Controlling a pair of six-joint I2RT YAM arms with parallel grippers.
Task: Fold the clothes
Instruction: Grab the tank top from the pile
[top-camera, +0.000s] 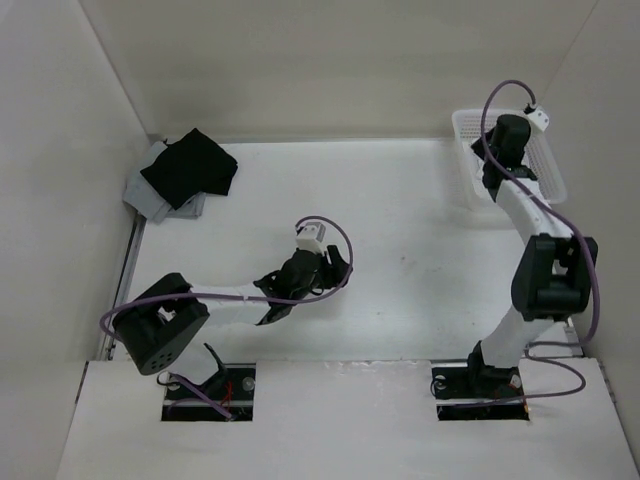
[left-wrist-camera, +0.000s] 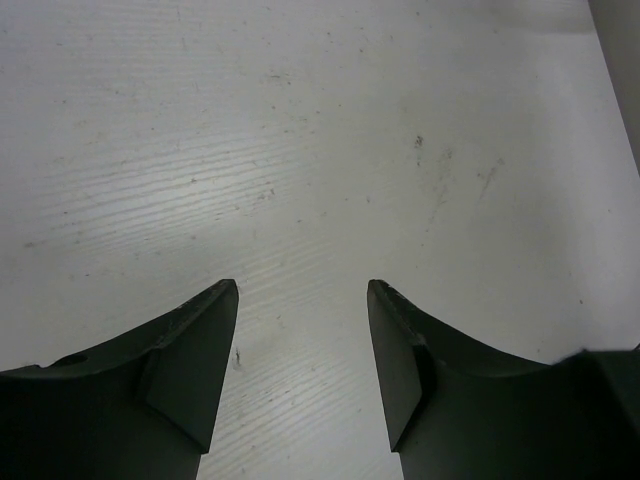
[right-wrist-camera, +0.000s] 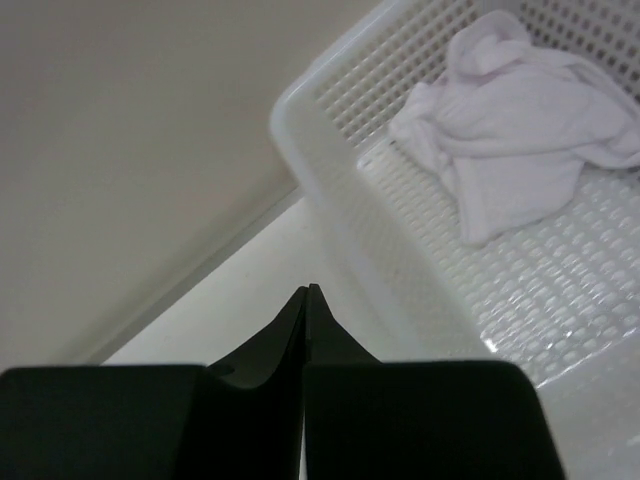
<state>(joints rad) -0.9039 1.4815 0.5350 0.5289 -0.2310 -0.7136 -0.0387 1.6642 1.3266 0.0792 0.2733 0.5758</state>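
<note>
The right tool (right-wrist-camera: 307, 290) has its two fingers pressed flat together with no cloth between them. In the right wrist view its tips sit over a pale strip of the table (top-camera: 420, 230), just outside the rounded corner of a white plastic basket (right-wrist-camera: 300, 110). The basket stands at the far right corner of the table, close to the back wall. Inside it lie the clothes (right-wrist-camera: 510, 130), a single thin white garment with a faint pink-lilac tint. It is crumpled into a loose heap against the perforated wall, and part of it is spread on the basket floor. The garment is past the tool's tips and off to one side of them, on the other side of the basket rim, and the tool is not touching it. From the top camera the right arm reaches over the basket and hides most of what is in it. The left tool (left-wrist-camera: 302, 288) has its fingers about half open, with only scuffed bare table showing between them. It hangs over the middle of the table, somewhat toward the near edge and well apart from the basket and the garment. At the far left corner a black garment (top-camera: 190, 165) lies on top of a grey cloth stack (top-camera: 150, 195).
</note>
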